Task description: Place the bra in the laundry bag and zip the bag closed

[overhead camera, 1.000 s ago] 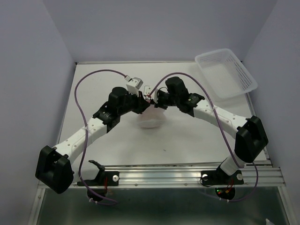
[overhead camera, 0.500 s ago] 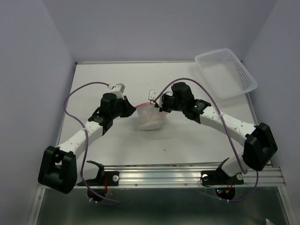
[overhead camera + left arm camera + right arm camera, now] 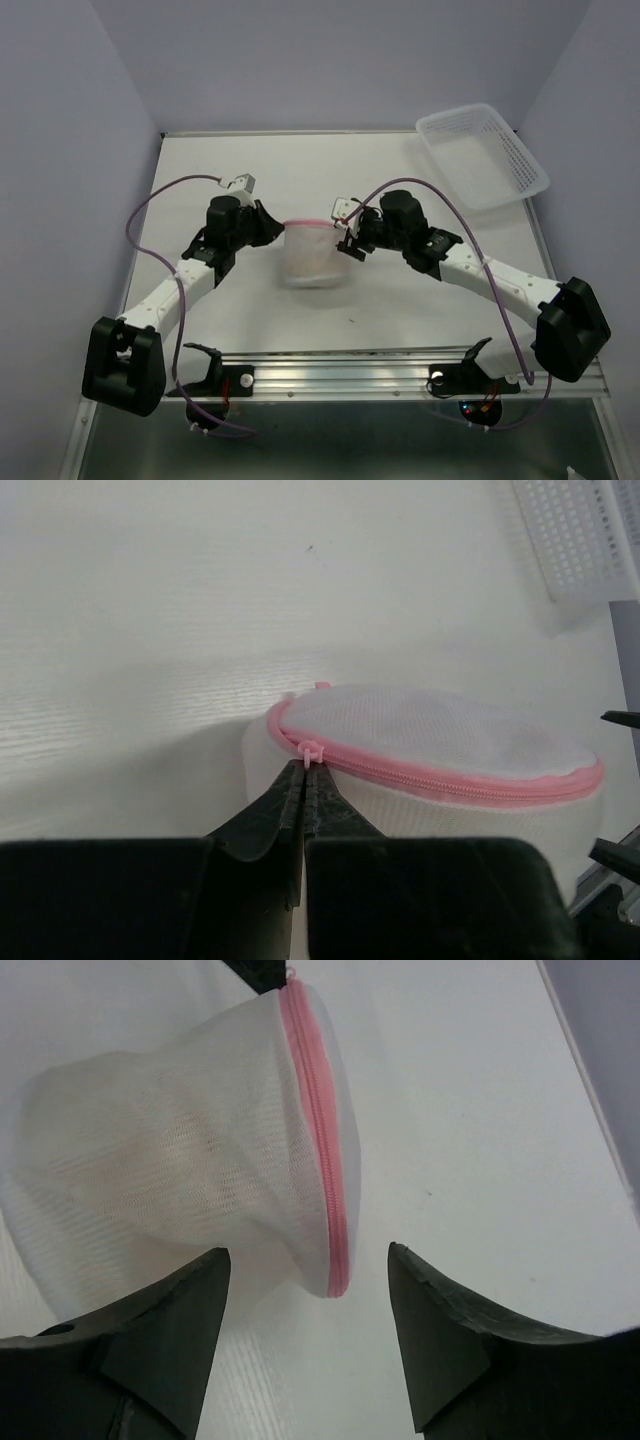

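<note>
Two grippers flank one laundry bag (image 3: pixel 310 255), which lies directly between their fingertips.

The left gripper (image 3: pixel 303 773) has its jaws pressed together on the bag's rim, right at the pink zipper pull (image 3: pixel 311 750). The right gripper (image 3: pixel 307 1258) stands wide and holds nothing. The far end of the pink zipper rim (image 3: pixel 318 1110) sits just ahead of its gap, apart from both fingers.

Contents: a peach tint shows through the mesh, judged to be the bra (image 3: pixel 150 1150), wholly inside the bag. Its shape cannot be made out. The zipper teeth look meshed along every stretch in view.

Handling, as judged: the bag is light, soft mesh that sags and folds under its own load. The bra's padded cups would give it little stiffness. The mesh would slide or bunch under a pinch, so the stitched zipper rim or the pull is the firmer hold.

The white slotted basket (image 3: pixel 520 150) lies well beyond the right gripper, with nothing seen in it.
</note>
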